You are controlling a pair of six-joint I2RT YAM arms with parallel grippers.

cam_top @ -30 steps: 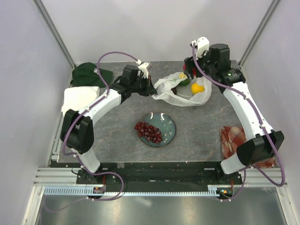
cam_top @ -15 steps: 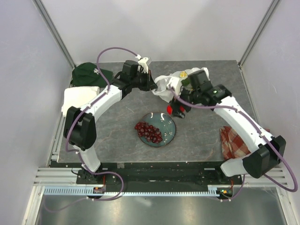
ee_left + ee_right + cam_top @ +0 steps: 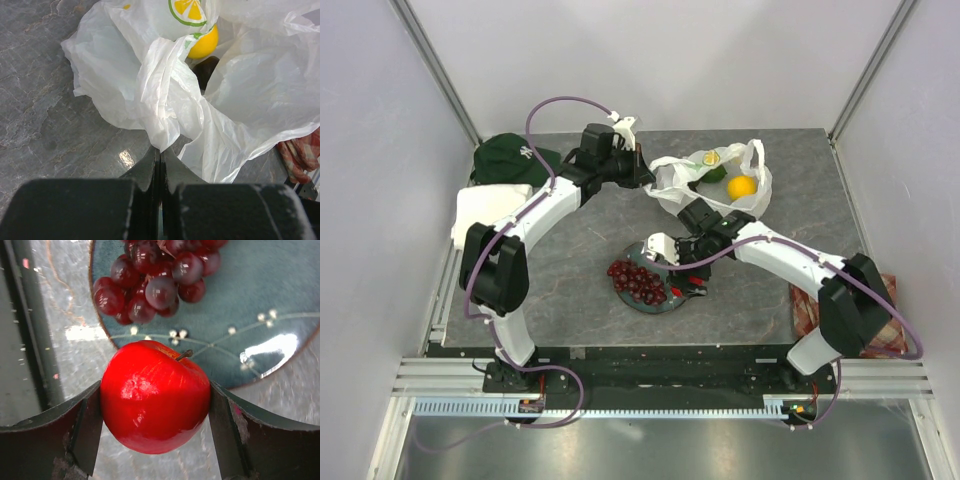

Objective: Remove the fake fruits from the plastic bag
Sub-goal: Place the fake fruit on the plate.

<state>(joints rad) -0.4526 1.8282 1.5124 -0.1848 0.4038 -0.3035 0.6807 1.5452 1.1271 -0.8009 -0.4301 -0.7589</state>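
Red apple [image 3: 155, 395] inside the right pincer [image 3: 156, 422]

My right gripper [image 3: 156, 390] is dark grey. The apple [image 3: 155, 400] is shiny red. The grapes [image 3: 155, 280] are dark red. The plate [image 3: 260, 285] is blue-green with little white dots. The bag [image 3: 115, 65] is white with a green and yellow picture at the top. The round fruit [image 3: 205, 45] is yellow.

Left arm [image 3: 542, 215], right arm [image 3: 788, 256]: white links, black joints, looping purple cables [image 3: 560, 101]; dark fingers [image 3: 82, 432].
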